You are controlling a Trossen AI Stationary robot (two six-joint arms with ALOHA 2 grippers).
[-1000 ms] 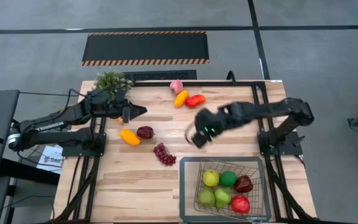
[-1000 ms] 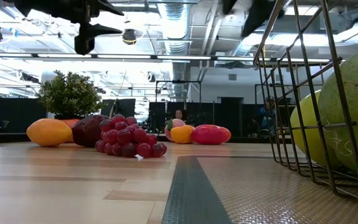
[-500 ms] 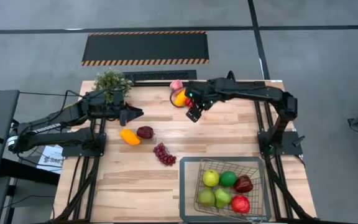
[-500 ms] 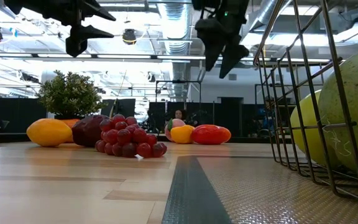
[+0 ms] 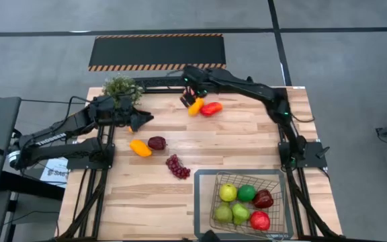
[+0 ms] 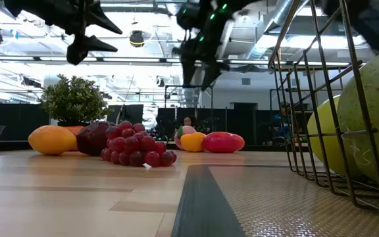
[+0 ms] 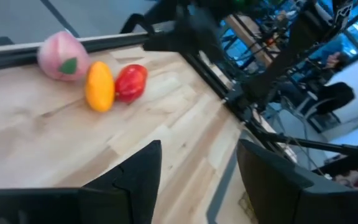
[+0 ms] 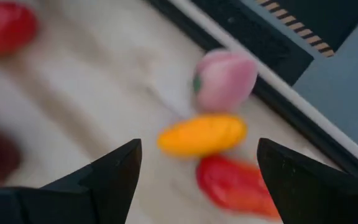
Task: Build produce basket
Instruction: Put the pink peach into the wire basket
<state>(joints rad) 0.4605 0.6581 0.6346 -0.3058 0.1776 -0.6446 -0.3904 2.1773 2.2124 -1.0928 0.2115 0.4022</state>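
While the right gripper (image 5: 192, 98) hangs above the far edge of the table with its fingers (image 8: 110, 177) spread wide and nothing between them, it lines up over a cluster of 3 pieces: the pink peach (image 8: 225, 79), the yellow-orange pepper (image 8: 202, 135) and the red pepper (image 8: 238, 185). From the high view this cluster sits at about 12 o'clock on the table (image 5: 247, 134), the peppers touching, the peach just beside them. The wide opening and the overhead pose suggest a pick is being set up, most likely on the pink peach, which lies most nearly under the gripper.

Out at 9 o'clock the left gripper (image 5: 140, 120) waits above the table near the potted plant (image 5: 120, 87), fingers (image 7: 135, 177) also apart and empty. An orange pepper (image 5: 140, 148), a dark red fruit (image 5: 156, 142) and the purple grapes (image 5: 177, 166) lie loose near the centre.

At 5 o'clock the basket (image 5: 202, 176) holds 6 pieces, green, yellow-green and red.

From above, the right gripper covers most of the peach. The right wrist view is blurred, so the fingertips' height over the fruit cannot be judged.
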